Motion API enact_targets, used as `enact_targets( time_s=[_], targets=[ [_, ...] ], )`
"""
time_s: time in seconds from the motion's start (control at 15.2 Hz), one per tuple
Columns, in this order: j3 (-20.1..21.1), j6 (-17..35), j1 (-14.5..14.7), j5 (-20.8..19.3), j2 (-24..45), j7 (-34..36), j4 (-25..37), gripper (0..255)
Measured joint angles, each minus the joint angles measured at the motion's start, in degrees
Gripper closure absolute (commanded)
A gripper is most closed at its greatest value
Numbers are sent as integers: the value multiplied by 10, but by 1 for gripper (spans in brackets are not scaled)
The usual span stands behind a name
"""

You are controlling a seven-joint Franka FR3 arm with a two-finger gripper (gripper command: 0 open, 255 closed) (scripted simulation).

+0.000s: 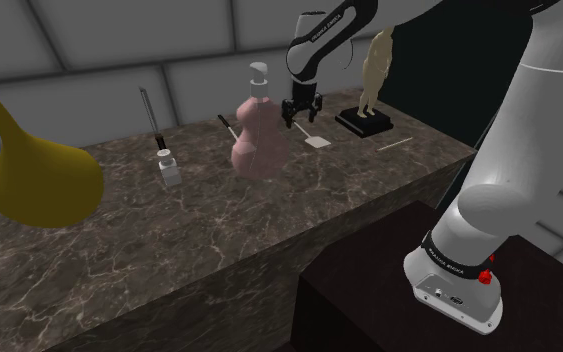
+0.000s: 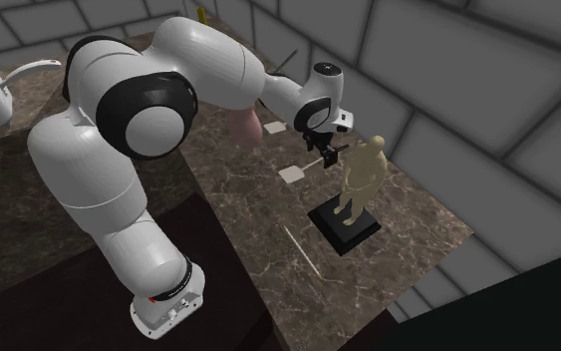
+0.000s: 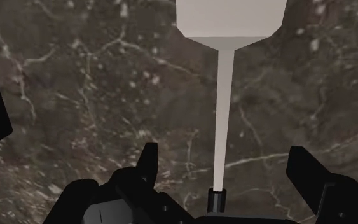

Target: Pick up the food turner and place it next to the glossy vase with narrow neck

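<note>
— Looking along the pincer (image 3: 223, 151) in the wrist view, what did we find between its fingers?
— We found the food turner (image 3: 224, 95). Its pale shaft ran straight up the gap, and its small dark handle end sat low between the two black fingers. Its wide white blade lay beyond the fingertips, over the dark veined bench (image 3: 75, 95).
— Did either finger touch it?
— No. We saw the fingers standing well apart, with bench showing on both sides of the shaft. So the pincer was released and gripped nothing.
— And from the shoulder view?
— There we saw the pincer (image 1: 302, 120) pointing down, low over the bench (image 1: 169, 250). The food turner (image 1: 316, 141) had its blade just beside the fingertips, toward the figurine (image 1: 374, 75) on its black base. A pink pump bottle (image 1: 259, 135) stood close on the pincer's other side.
— Where was the vase?
— We saw the yellow narrow-necked vase (image 1: 41, 178) at that view's far left, well apart from the food turner. The pump bottle and a small white bottle (image 1: 170, 168) stood between them.
— Did the second exterior view agree?
— It did. The food turner (image 2: 293, 174) had its blade on the bench (image 2: 408, 229), with the pincer (image 2: 325, 153) over the handle end and the figurine (image 2: 360, 179) near.
</note>
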Motion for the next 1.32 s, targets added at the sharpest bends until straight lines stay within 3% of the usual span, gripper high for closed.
enact_targets(
  time_s=[0.73,1.32],
  targets=[
    [0,-3,0,0,-3,0,0,255],
    [-1,-65,1,-5,-36,3,30,255]
  ],
)
